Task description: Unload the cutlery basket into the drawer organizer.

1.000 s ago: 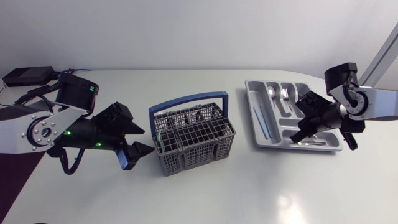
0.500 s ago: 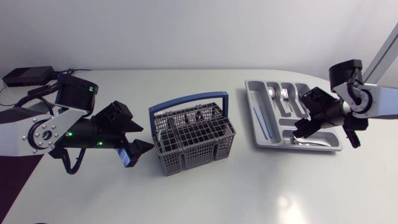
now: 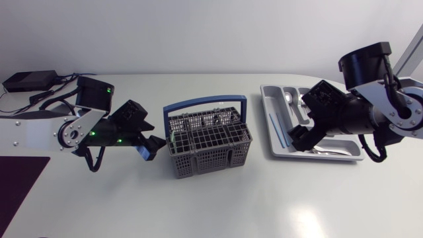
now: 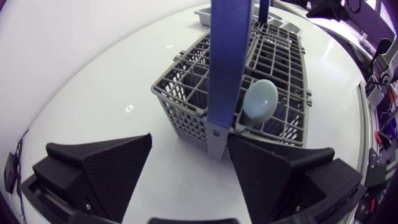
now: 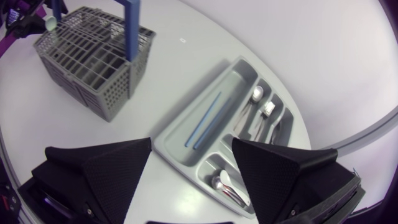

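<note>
While the left end effector [image 4: 189, 138] gapes empty, the cutlery basket [image 4: 180, 106] sits just ahead.

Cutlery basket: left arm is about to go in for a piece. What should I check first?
1. Left gripper open, empty: ok.
2. Right gripper open, empty, above the organizer: ok.
3. Basket upright: ok.
4. Clear path to the spoon: not ok, the blue handle stands between it and the left gripper.
5. Other pieces in the basket: cannot tell.
</note>
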